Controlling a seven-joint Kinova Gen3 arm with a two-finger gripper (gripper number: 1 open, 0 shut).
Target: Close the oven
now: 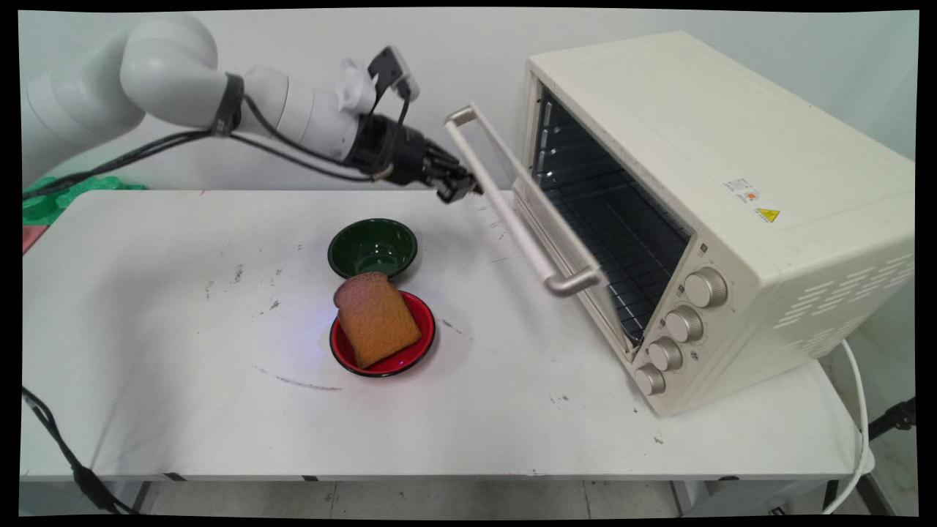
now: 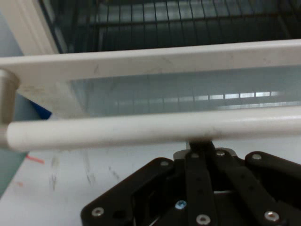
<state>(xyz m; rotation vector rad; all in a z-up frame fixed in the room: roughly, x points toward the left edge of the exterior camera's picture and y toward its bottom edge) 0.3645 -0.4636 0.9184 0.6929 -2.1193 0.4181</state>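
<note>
At two o'clock on the table [image 1: 183, 410], the oven [image 1: 732, 219] door [image 1: 545, 241] is half-open, its handle [image 1: 512, 212] right by the gripper [image 1: 460, 187], whose fingers are shut.

The main view looks from above the near side of the worktop [image 1: 183, 410], down and across it to the wall behind — wide enough to take in the whole toaster oven [image 1: 732, 212] at right. The hand view sits on the hand [image 2: 202, 155] and looks along it, very close to the oven's door handle [image 2: 155, 127], with the rack beyond. Both views share that door handle [image 1: 512, 212] and the glass door, as well as the rack and the tabletop.
</note>
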